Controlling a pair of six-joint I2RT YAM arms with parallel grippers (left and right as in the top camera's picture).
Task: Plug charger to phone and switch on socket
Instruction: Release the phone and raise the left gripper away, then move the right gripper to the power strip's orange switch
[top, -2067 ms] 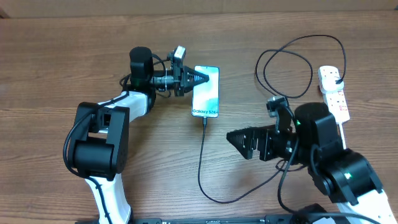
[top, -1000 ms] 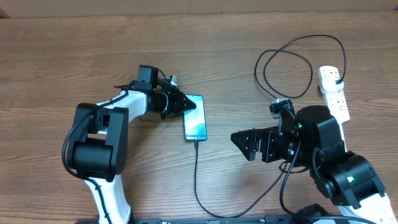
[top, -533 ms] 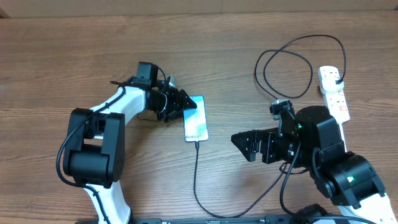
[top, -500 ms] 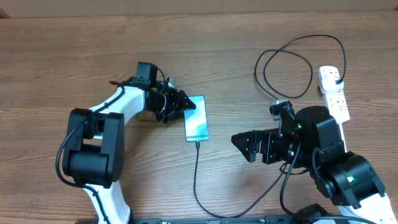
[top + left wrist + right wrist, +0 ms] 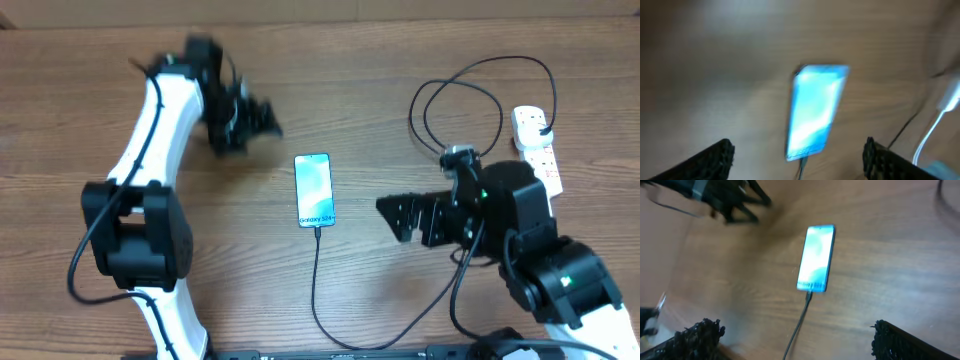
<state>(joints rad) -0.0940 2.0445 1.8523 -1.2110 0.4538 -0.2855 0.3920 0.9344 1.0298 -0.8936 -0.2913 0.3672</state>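
Note:
The phone (image 5: 313, 190) lies flat on the wooden table with its blue screen up, and it is also in the left wrist view (image 5: 815, 112) and the right wrist view (image 5: 816, 257). The charger cable (image 5: 316, 285) runs from the phone's near end, curves right and loops up to a black plug (image 5: 541, 131) in the white socket strip (image 5: 540, 160) at the far right. My left gripper (image 5: 265, 120) is blurred, raised behind and left of the phone, open and empty (image 5: 799, 150). My right gripper (image 5: 392, 215) hovers open to the right of the phone, holding nothing (image 5: 797, 330).
Two loose loops of black cable (image 5: 460, 100) lie behind the right arm. The thin cable (image 5: 800, 315) crosses the table to the left of my right gripper. The left arm (image 5: 160, 110) stretches along the left side, and the table's back edge runs along the top.
My left gripper opened, let go of the phone and swung up and back to the left. The phone stays flat with the cable in it. The right gripper barely moved.

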